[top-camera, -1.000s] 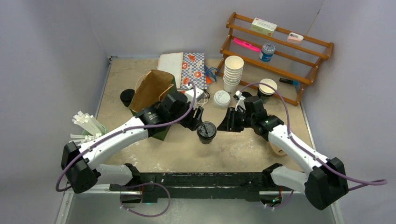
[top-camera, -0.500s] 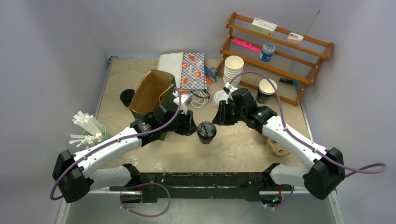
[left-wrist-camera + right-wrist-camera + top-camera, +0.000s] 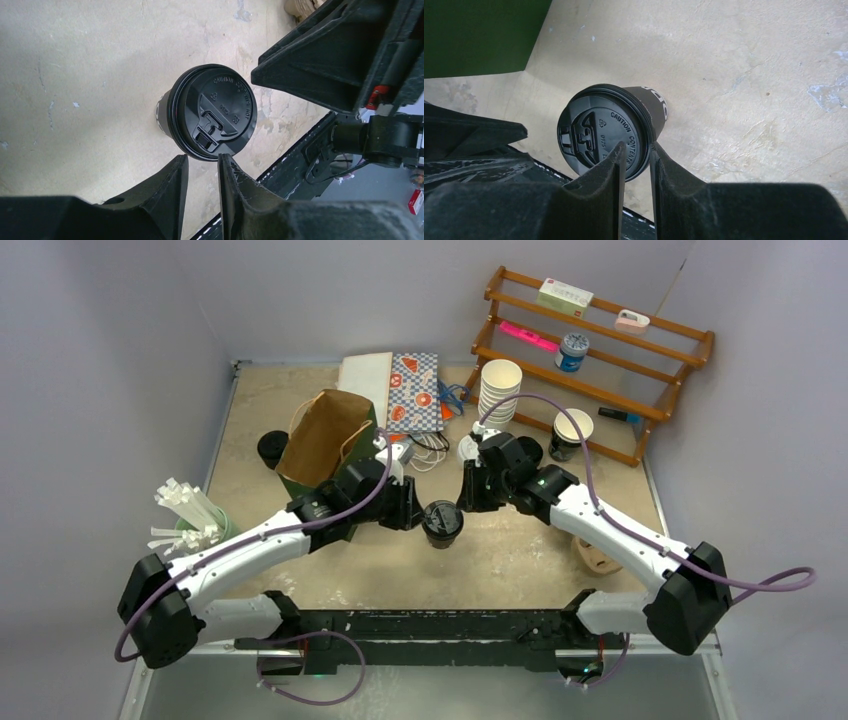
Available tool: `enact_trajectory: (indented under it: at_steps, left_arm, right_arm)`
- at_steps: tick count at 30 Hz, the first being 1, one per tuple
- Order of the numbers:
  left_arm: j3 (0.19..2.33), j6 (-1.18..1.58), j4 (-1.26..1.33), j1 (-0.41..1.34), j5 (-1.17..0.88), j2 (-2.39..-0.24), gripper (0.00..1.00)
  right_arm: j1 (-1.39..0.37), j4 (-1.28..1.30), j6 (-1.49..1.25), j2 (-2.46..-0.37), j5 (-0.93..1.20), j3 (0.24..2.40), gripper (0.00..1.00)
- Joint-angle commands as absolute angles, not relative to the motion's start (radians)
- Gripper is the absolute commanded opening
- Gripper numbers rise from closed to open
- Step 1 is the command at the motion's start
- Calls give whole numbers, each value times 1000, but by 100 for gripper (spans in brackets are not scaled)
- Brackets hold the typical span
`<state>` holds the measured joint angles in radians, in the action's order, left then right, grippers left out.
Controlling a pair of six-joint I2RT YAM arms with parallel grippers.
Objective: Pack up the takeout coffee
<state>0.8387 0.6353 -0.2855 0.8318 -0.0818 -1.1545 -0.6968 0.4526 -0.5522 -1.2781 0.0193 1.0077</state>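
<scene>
The takeout coffee (image 3: 442,521) is a small black cup under a black plastic sip lid. It stands on the desk (image 3: 520,550) near the middle, just right of the brown paper bag (image 3: 325,435) with its dark green side. The lid is round, glossy and moulded, with a raised rim, a stepped top, a small tab and embossed "CAUTION" lettering along one edge. The body below is matt, tapers downward and carries some white print. The desk top is a pale, mottled, stone-like sheet with scuffs. The cup stands upright, lid up, so its long axis runs straight up from the desk. The sip tab lies on the left side of the lid, towards the left gripper (image 3: 201,165). That gripper's jaws stand at a narrow slit with bare desk showing through it, their tips right at the lid's rim. The right gripper (image 3: 638,152) comes in from the far right, its jaws also narrow, and the lid's rim sits in the gap between them. Whether they actually pinch it cannot be told.
</scene>
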Motion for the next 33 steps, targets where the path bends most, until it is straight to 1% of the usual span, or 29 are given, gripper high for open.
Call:
enact_trajectory:
  at_steps: [1,12,17,25,33]
  left_arm:
    - [834,646,-223,830,-114,-1189,30]
    - [834,647,-195,830,-123,-1246,30]
    - [832,643,-186,830,-125,-1260,28]
    - [827,638,-160,830,-142,-1283,22]
    - [812,638,-153,830,-139,-1294,22]
  right_arm:
    - [-707,458,-557,-1259,-2,1008,26]
    - [-713,437,-548,-1298,42,995,25]
    - [-715,417,-547,-1312,59,979,24]
    - [-717,402,-551,-1315,73,954,21]
    - [-716,387,-564,-1313,89,915,21]
